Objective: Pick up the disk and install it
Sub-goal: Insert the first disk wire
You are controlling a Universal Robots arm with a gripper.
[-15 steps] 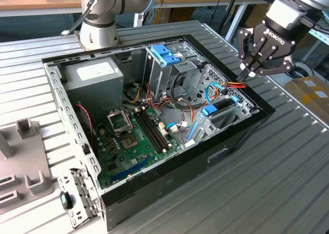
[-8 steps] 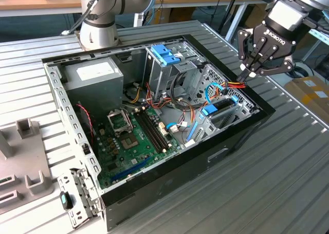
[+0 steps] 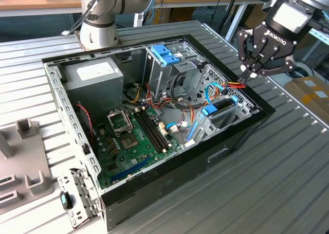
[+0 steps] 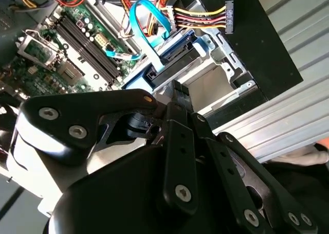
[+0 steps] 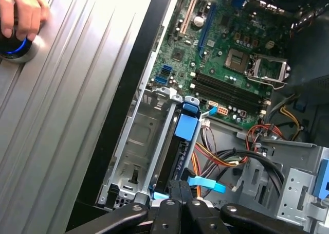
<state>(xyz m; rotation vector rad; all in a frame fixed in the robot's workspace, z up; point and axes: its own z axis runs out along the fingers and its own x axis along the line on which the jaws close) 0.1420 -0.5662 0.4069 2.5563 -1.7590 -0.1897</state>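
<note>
The disk (image 3: 222, 109) stands on edge in the metal bay at the exterior view's right end of the open computer case (image 3: 241, 133), with its blue carrier frame uppermost. Both wrist views show that blue frame (image 5: 187, 127) (image 4: 177, 46) down in the bay, with a light-blue cable beside it. My gripper (image 3: 250, 75) hovers just above the case's right wall, up and to the exterior view's right of the disk. Its black fingers (image 5: 180, 192) (image 4: 178, 96) are pressed together with nothing between them, and they do not touch the disk.
A grey power supply box (image 3: 95, 74) and a blue-handled cage (image 3: 164, 54) fill the case's far side, with the green motherboard (image 3: 133, 136) below. Coloured cables (image 3: 234, 83) hang near my fingers. A hand (image 5: 18, 10) rests on a blue-lit button on the ribbed table.
</note>
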